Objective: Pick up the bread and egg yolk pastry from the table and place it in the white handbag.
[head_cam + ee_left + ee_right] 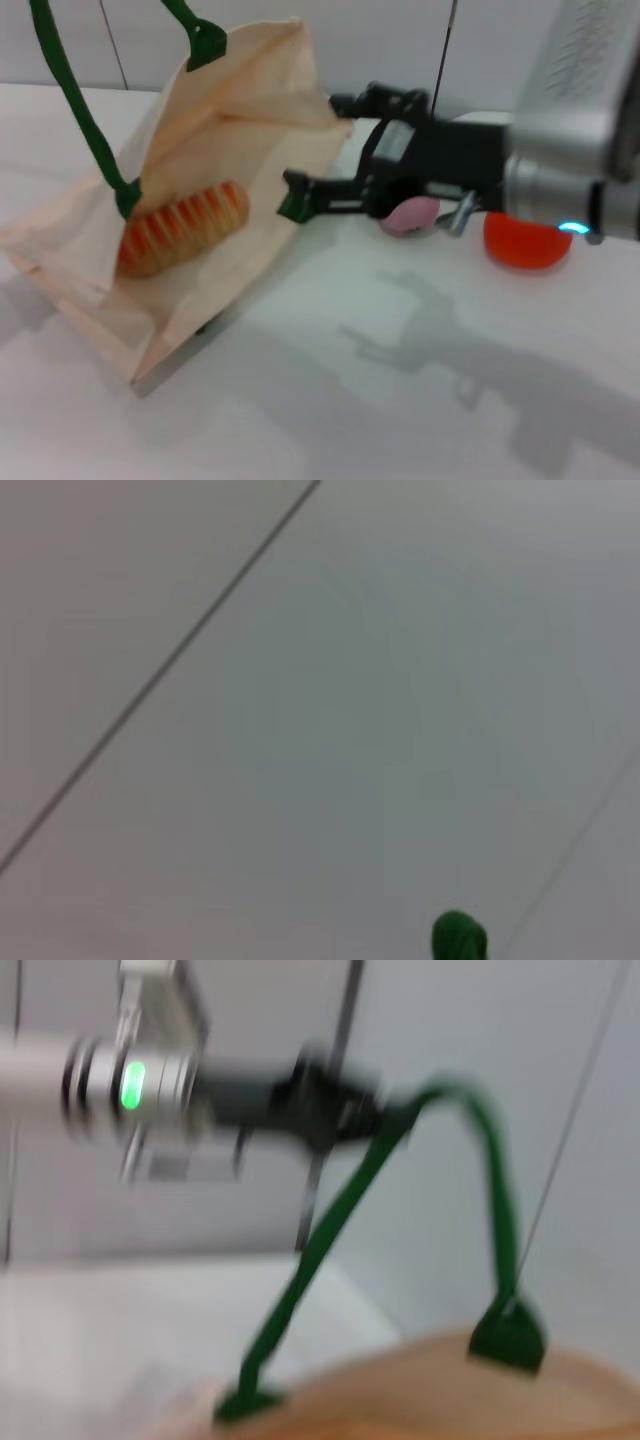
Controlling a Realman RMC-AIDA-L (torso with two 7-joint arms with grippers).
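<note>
Head view: the white handbag [215, 130] lies open on the desk [330, 400], held up by its green handle [85, 110], with the bread [183, 228] lying inside. The right claw [295, 197] reaches toward the bag's mouth, fingers spread with nothing between them. Behind it sit a pink bun [408, 215] and an orange ball [525, 240], each partly covered by the arm. The egg yolk pastry cannot be made out.

Left wrist view: only wall and a scrap of green handle [458, 938].

Right wrist view: the left claw [375, 1115] grips the handle [330, 1230] above the bag's rim [420, 1380], heavily blurred.
</note>
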